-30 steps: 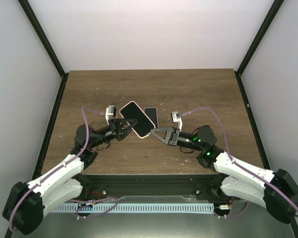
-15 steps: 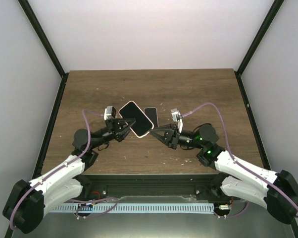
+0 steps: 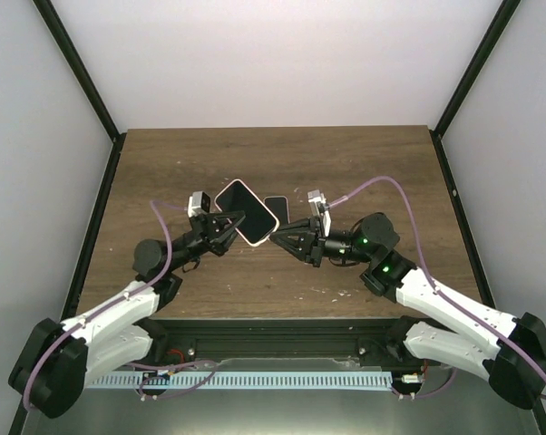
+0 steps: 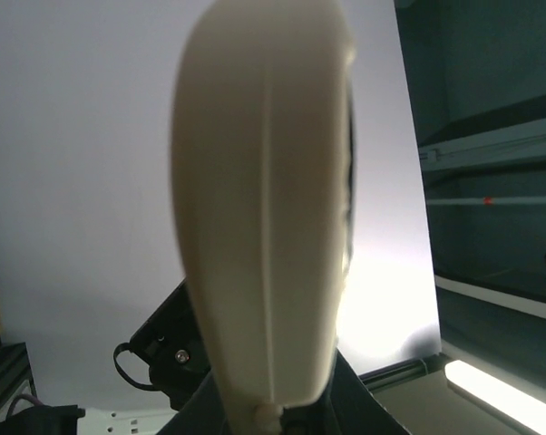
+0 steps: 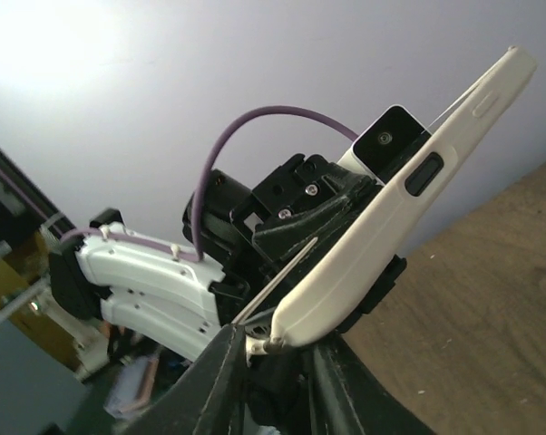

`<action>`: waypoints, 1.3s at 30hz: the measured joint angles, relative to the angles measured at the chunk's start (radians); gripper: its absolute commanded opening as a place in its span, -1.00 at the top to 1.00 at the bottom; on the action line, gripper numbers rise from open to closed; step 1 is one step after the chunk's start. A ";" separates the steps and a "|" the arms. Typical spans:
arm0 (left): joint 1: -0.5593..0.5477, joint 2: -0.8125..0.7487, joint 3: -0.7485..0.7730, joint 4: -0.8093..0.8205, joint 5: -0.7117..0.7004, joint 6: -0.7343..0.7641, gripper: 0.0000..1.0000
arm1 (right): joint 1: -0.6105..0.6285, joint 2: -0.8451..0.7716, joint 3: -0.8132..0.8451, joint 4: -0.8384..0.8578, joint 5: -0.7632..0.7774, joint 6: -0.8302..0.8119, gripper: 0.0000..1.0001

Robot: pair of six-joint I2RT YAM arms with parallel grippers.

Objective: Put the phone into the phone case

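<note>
The phone case is a cream slab with a black face, held tilted above the table. My left gripper is shut on its lower left edge. In the left wrist view the case stands edge-on between the jaws of that gripper. My right gripper is opening at its lower right corner. In the right wrist view the case slants up from that gripper. The black phone lies on the table just behind the case, partly hidden by it.
The brown wooden table is ringed by white walls and black frame posts. The left arm and its wrist camera show right behind the case in the right wrist view. Purple cables arc over both arms.
Both grippers have moved forward and up with the case, lifting it a little toward the far left. The phone has stayed on the table.
</note>
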 measured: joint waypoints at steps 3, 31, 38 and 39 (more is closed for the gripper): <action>-0.001 0.050 -0.008 0.051 0.003 -0.019 0.98 | 0.003 -0.008 -0.032 0.023 0.028 0.074 0.55; 0.005 0.064 0.010 0.190 0.003 -0.114 1.00 | 0.054 0.039 0.013 0.139 0.008 -0.058 0.99; 0.008 0.084 0.026 0.269 0.019 -0.164 1.00 | 0.049 0.077 0.110 0.072 -0.093 -0.239 0.99; 0.008 0.087 0.028 0.277 0.024 -0.171 1.00 | 0.049 0.077 0.119 0.054 -0.102 -0.266 0.98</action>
